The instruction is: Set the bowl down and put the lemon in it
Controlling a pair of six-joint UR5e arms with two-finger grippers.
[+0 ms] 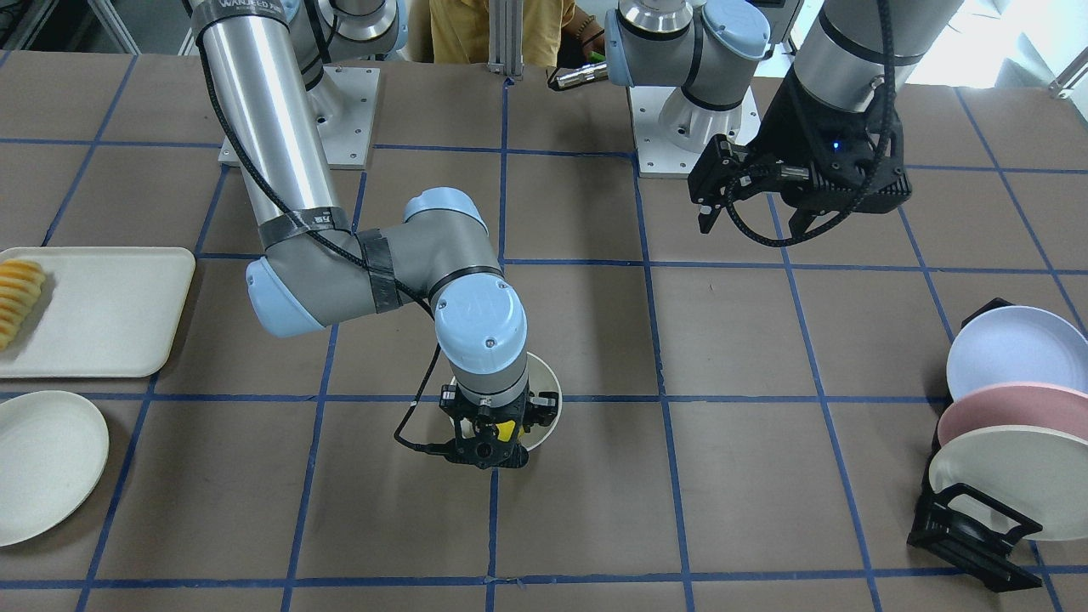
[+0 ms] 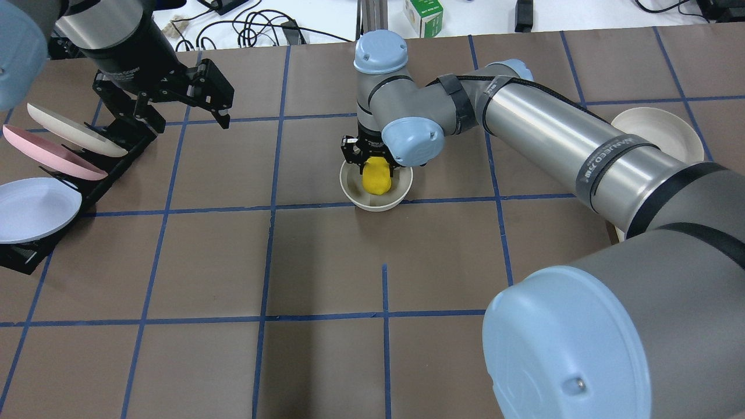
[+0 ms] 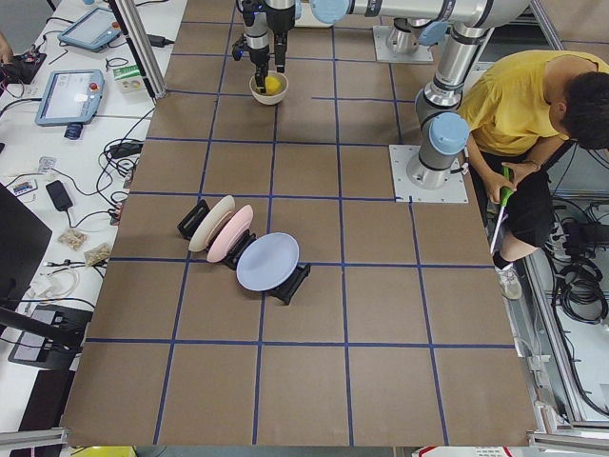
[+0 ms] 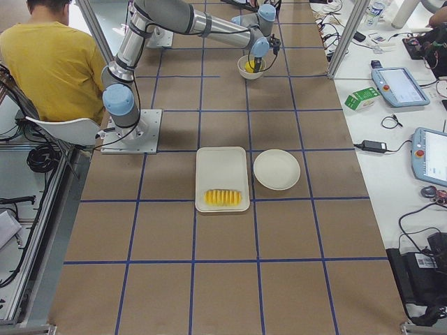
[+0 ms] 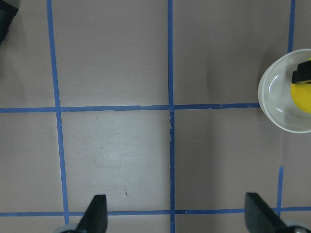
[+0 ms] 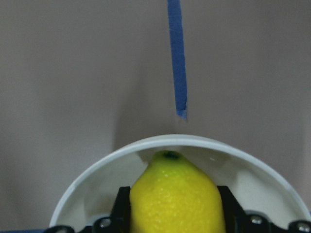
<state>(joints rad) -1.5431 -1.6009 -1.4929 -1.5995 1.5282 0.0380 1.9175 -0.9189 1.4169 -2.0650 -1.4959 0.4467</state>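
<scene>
The off-white bowl (image 2: 378,205) stands upright on the brown table near its middle. The yellow lemon (image 2: 376,177) is inside it, low in the bowl. My right gripper (image 2: 375,169) reaches down into the bowl and is shut on the lemon. In the right wrist view both fingers press the lemon's (image 6: 177,194) sides within the bowl's rim (image 6: 180,141). In the front view the lemon (image 1: 507,430) shows between the fingers, with the bowl (image 1: 551,391) behind. My left gripper (image 2: 189,122) is open and empty, raised near the plate rack. Its wrist view shows the bowl (image 5: 277,92) at the right edge.
A black rack with several pastel plates (image 2: 46,157) stands on my left side of the table. A cream tray (image 1: 102,310) with a ridged bread roll and a shallow cream plate (image 1: 42,463) lie on my right side. A person in yellow (image 3: 533,105) sits behind the robot.
</scene>
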